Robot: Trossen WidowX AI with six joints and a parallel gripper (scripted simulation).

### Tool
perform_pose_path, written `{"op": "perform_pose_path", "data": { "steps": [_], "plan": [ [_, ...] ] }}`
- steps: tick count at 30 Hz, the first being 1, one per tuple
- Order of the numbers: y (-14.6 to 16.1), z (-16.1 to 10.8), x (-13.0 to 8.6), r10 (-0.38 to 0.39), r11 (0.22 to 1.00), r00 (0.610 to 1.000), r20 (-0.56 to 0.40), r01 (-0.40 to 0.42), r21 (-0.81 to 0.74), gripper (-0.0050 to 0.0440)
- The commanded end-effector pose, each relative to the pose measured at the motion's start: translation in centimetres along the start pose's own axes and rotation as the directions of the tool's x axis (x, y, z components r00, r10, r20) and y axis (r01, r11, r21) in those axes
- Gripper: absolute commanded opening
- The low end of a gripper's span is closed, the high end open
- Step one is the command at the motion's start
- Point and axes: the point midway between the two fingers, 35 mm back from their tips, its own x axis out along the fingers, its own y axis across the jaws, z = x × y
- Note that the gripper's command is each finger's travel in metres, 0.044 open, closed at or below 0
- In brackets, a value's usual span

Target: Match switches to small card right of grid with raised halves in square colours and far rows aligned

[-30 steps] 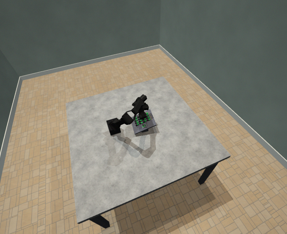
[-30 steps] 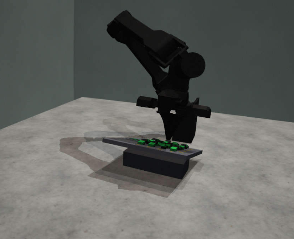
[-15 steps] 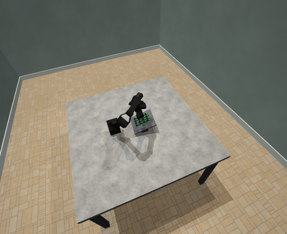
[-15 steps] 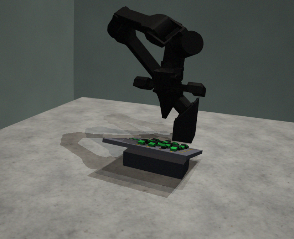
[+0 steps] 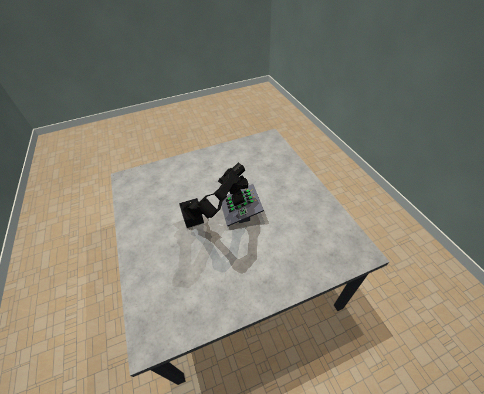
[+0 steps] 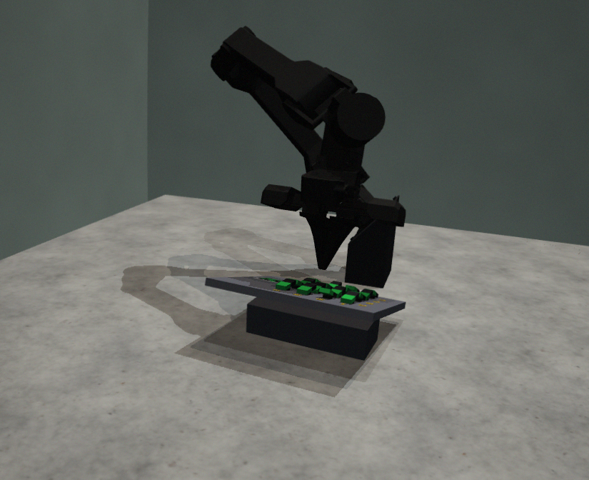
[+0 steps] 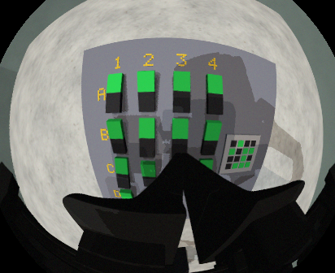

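— Where is the switch panel?

— Near the middle of the grey tabletop, on a dark block, just beside the arm's base, at about three o'clock from it in the top view. Its grid of switches is marked 1 to 4 across and A downward; each rocker is half green, half dark grey.

— And the card?

— It lies on the same panel, at three o'clock from the grid in the wrist view, level with rows B and C. It shows a small pattern of green and dark squares.

— What is the claw doing?

— Its fingers are pressed together into one point, with nothing between them. In the exterior view the tip hangs apart from the switches, above the panel. In the wrist view the fingers cover the six o'clock part of the grid, so rows C and D are mostly hidden.

— Which halves are raised?

— Too small to tell.
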Motion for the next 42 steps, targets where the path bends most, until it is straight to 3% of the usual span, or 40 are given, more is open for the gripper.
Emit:
{"op": "perform_pose_path", "data": {
  "steps": [1, 12, 42],
  "plan": [
    [-0.1, -0.3, 0.3, -0.007, 1.000, 1.000, -0.002, 0.007, -0.008, 0.0000],
    [-0.1, -0.3, 1.7, -0.007, 1.000, 1.000, -0.002, 0.007, -0.008, 0.0000],
    [-0.1, -0.3, 1.7, -0.007, 1.000, 1.000, -0.002, 0.007, -0.008, 0.0000]
  ]
}}
